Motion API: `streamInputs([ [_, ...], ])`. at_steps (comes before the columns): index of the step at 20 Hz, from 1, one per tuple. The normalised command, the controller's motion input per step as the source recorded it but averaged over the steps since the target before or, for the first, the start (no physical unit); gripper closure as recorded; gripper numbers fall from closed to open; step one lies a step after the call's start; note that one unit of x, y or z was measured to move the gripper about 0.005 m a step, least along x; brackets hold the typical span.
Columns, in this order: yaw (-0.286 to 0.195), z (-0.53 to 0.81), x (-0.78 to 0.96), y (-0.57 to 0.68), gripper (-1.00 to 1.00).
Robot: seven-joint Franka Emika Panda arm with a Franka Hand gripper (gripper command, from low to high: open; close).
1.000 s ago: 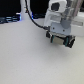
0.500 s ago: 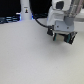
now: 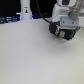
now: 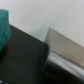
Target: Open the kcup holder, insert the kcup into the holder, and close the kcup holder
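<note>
In the exterior view my gripper (image 3: 62,33) hangs at the exterior view's upper right, white above and dark below, just over the pale table (image 3: 35,57). It is too blurred to tell how its jaws stand. The wrist view is close and out of focus. It shows a dark flat surface (image 4: 22,57), a grey metallic slab (image 4: 62,50) and a teal block (image 4: 4,27) at the frame's edge. I cannot tell whether any of these is the kcup holder or the kcup. No kcup holder or kcup shows in the exterior view.
A white upright post (image 3: 25,11) with blue light at its base stands at the back, against a dark background with cables (image 3: 9,19).
The gripper has drifted slightly upward and toward the exterior view's right. Nothing else has visibly moved.
</note>
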Motion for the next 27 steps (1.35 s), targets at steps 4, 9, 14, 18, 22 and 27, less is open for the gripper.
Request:
streamInputs([
  [4,0.021,0.00,-0.86,0.57,-1.00],
  [9,0.012,-0.01,-0.92,0.54,-1.00],
  [14,0.004,0.00,-0.93,0.55,-1.00],
  [18,0.003,0.85,-0.12,0.36,-1.00],
  [22,0.001,0.80,0.11,0.09,-1.00],
  [27,0.001,0.00,0.01,-0.01,-1.00],
])
